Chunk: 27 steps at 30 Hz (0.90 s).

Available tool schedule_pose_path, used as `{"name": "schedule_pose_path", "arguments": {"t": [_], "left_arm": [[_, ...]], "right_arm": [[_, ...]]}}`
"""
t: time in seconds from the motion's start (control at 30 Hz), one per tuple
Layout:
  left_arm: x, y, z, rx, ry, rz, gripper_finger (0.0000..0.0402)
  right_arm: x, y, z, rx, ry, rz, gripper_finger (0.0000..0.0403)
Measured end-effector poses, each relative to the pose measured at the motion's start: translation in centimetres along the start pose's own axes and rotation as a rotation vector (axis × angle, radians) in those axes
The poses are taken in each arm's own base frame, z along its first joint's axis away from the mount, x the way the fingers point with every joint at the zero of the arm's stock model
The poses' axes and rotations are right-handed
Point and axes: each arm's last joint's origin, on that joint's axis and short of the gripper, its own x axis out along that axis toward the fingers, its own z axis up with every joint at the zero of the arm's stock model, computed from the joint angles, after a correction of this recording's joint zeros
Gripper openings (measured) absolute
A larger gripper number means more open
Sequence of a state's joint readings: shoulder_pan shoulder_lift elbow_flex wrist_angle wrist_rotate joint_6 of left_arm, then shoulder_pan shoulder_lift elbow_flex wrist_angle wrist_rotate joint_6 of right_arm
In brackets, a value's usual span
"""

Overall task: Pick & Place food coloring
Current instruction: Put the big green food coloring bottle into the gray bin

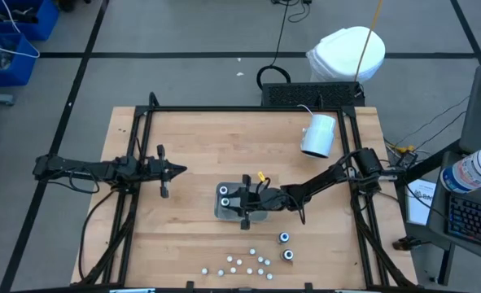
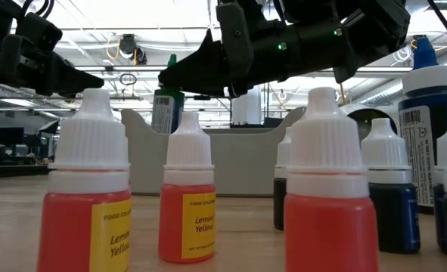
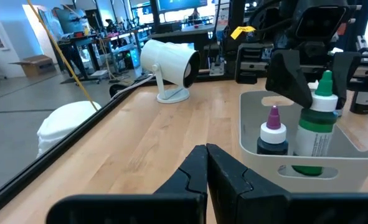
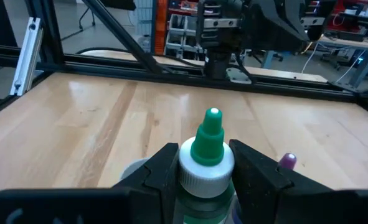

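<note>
A green-tipped food coloring bottle [image 4: 210, 140] stands upright inside the grey tray [image 3: 308, 168] at the table's middle, and my right gripper [image 4: 205, 167] is shut on it. Beside it in the tray stands a purple-tipped bottle [image 3: 273, 132]. Several more small bottles [image 1: 240, 264] stand loose near the table's front edge, with two dark ones [image 1: 286, 246] to their right. In the low view these are red bottles with yellow labels [image 2: 189, 204] up close. My left gripper [image 1: 177, 169] waits shut over the table's left part, touching nothing. My right gripper pinches the green-tipped bottle between its two fingers at the white collar [image 4: 202, 169] just under the green tip. The fingers [image 3: 288, 78] come level from the table's right side. The bottle is upright with its lower part inside the tray; whether it rests on the tray floor, I cannot tell.
A white cylinder-shaped device [image 1: 319, 134] on a foot stands at the back right of the table. Black frame rails [image 1: 248, 108] run along the far and side edges. Bare wood [image 1: 191, 138] lies between the tray and the far rail.
</note>
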<state>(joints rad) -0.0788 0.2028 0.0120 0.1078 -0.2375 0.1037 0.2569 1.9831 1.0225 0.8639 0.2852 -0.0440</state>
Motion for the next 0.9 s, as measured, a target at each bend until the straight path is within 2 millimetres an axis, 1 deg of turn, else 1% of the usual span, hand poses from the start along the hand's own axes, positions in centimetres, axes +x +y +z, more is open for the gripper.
{"name": "schedule_pose_path", "arguments": {"t": [0.17,0.43,0.6,0.7,0.83,0.9], "left_arm": [[0.0,0.0,0.0,0.021,0.000,0.000,0.0010],[0.0,0.0,0.0,0.022,0.000,0.000,0.0010],[0.0,0.0,0.0,0.022,0.000,0.000,0.0010],[0.0,0.0,0.0,0.022,0.000,0.000,0.0010],[0.0,0.0,0.0,0.023,0.000,0.000,0.0010],[0.0,0.0,0.0,0.023,0.001,0.000,0.0010]], "right_arm": [[0.0,-0.1,0.0,0.018,0.005,-0.024,0.0121],[0.0,0.1,-0.5,-0.087,0.051,0.011,0.0121],[0.0,-0.2,-0.5,-0.026,0.047,-0.005,0.0121],[0.1,-0.3,-0.6,-0.018,0.046,-0.006,0.0121],[1.3,0.1,-2.0,-0.052,0.052,-0.004,0.0121],[2.3,0.4,-2.2,-0.061,0.047,-0.004,0.0121]]}}
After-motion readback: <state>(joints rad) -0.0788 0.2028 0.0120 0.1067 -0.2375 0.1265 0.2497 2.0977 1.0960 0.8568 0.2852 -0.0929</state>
